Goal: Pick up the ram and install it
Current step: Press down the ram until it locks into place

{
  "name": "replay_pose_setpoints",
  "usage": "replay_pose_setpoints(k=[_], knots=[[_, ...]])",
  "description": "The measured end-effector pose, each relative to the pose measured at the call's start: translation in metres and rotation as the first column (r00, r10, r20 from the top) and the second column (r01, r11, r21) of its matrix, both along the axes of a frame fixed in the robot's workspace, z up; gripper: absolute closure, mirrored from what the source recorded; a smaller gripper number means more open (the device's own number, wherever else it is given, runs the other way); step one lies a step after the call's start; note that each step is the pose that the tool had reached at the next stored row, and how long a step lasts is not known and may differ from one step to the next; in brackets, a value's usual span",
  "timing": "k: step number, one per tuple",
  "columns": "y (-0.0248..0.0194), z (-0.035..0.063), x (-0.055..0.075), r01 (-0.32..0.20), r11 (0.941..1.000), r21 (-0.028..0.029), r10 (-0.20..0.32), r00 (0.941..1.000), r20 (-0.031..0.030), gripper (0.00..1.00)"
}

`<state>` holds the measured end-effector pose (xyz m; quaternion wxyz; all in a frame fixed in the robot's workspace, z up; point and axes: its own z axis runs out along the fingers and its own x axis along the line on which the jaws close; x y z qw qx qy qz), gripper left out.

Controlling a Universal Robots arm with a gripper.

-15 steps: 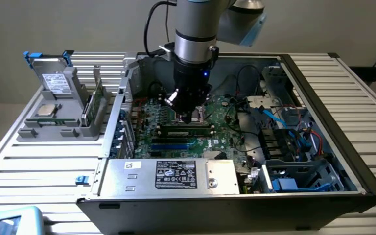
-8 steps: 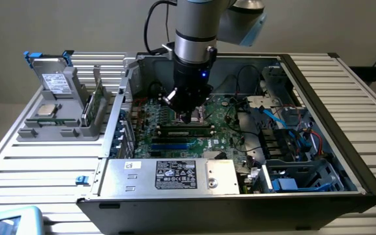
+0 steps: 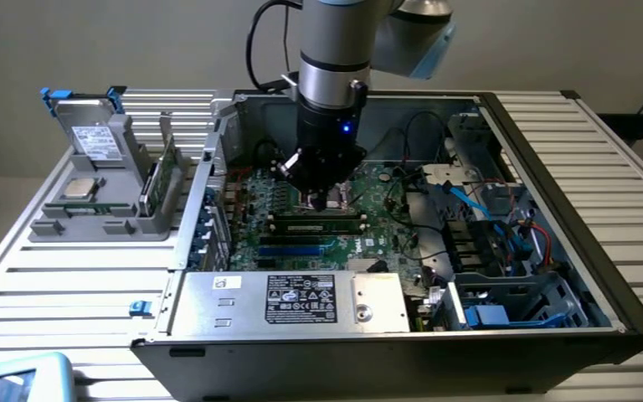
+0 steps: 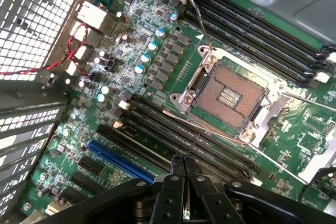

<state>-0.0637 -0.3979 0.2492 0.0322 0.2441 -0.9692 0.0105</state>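
The ram (image 3: 158,182), a slim green board, stands on edge in the grey holder (image 3: 100,226) at the exterior view's left, outside the computer case. My gripper (image 3: 324,198) hangs inside the open case, low over the motherboard (image 3: 299,243). In the wrist view the gripper (image 4: 184,162) is shut, its fingertips pressed together with nothing between them. They hover just above the long black memory slots (image 4: 173,132) beside the bare processor socket (image 4: 231,95). I cannot tell whether they touch a slot.
The holder also carries a grey drive box with blue tabs (image 3: 90,134) and a square silver processor chip (image 3: 80,188). A metal power-supply box (image 3: 294,299) bounds the case's near side, and cables and drive cages (image 3: 489,226) crowd the exterior view's right. More black slots (image 4: 262,32) lie beyond the socket.
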Motion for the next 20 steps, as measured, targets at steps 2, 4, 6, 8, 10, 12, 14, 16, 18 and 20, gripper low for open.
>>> replay_pose_setpoints(k=[2, 4, 6, 8, 10, 12, 14, 16, 18, 20], knots=[[0.0000, 0.0000, 0.0000, 0.017, 0.9999, -0.0008, -0.017, 0.9998, 0.0073, 0.89], [0.0000, 0.0000, 0.0000, 0.034, 0.9994, -0.0012, -0.034, 0.9993, 0.0138, 0.89], [0.0000, 0.0000, 0.0001, 0.055, 0.9985, -0.0013, -0.055, 0.9984, 0.0158, 0.89], [0.0000, 0.0000, 0.0000, 0.076, 0.9971, -0.0021, -0.076, 0.9969, 0.0165, 0.89], [0.0000, 0.0001, -0.0001, 0.099, 0.9950, -0.0036, -0.099, 0.9949, 0.0166, 0.89], [0.0000, 0.0001, -0.0001, 0.119, 0.9928, -0.0059, -0.119, 0.9927, 0.0169, 0.89], [0.0000, 0.0000, 0.0000, 0.140, 0.9902, -0.0080, -0.139, 0.9901, 0.0175, 0.89], [0.0000, 0.0000, 0.0001, 0.159, 0.9872, -0.0119, -0.159, 0.9872, 0.0184, 0.89], [0.0000, 0.0000, 0.0000, 0.177, 0.9841, -0.0161, -0.176, 0.9841, 0.0195, 0.89], [0.0000, 0.0000, 0.0000, 0.195, 0.9807, -0.0202, -0.194, 0.9807, 0.0207, 0.89]])
